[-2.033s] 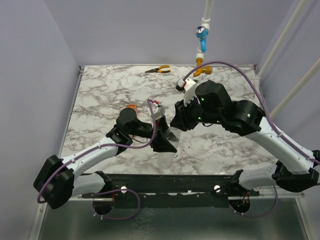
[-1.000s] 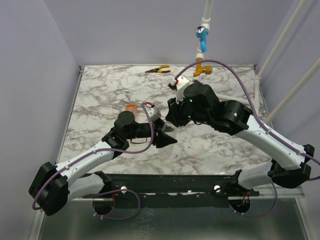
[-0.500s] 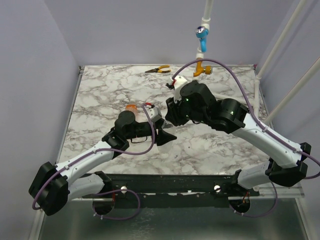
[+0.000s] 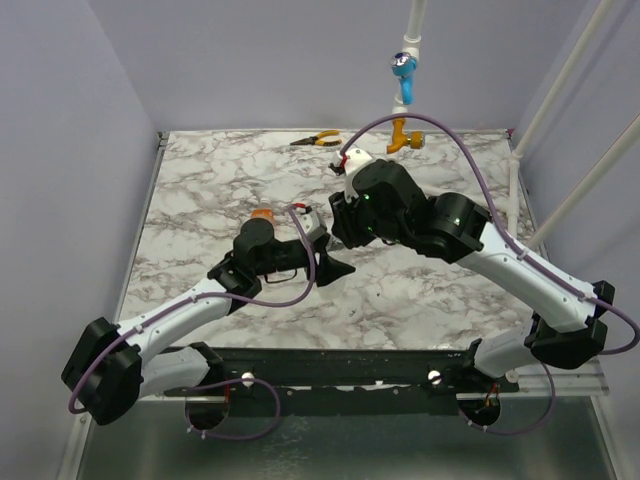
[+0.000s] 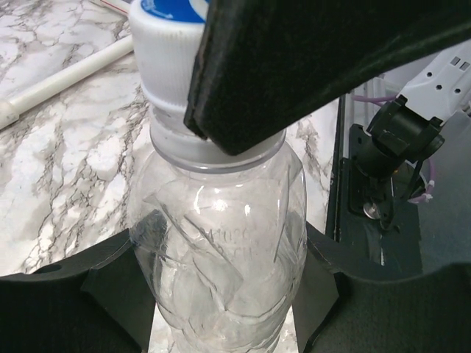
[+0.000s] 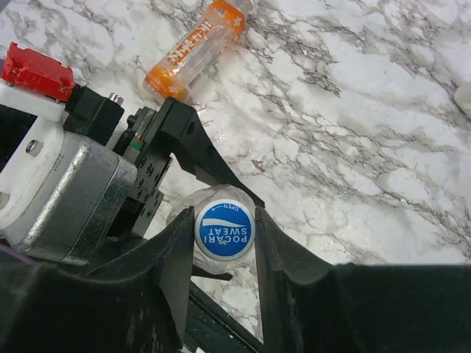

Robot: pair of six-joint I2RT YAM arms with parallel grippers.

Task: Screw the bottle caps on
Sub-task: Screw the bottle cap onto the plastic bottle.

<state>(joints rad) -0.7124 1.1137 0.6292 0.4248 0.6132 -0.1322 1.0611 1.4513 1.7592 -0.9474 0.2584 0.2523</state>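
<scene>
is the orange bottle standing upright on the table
No, the orange bottle lies flat on its side on the marble table, as the right wrist view shows.

The large clear plastic bottle [image 5: 217, 272] is thin, transparent and glossy, with creases that catch the light. Its white plastic cap with blue top [image 5: 165, 59] looks matt on the side, while the printed blue face is smooth. The black gripper fingers [image 6: 291, 257] seem to be hard plastic with a matt finish. The silver metal block [image 6: 70, 198] has a brushed, dull shine. The small orange plastic bottle [image 6: 199, 48] is glossy. The marble-patterned table top [image 4: 200, 190] is smooth, with a soft sheen.
</scene>
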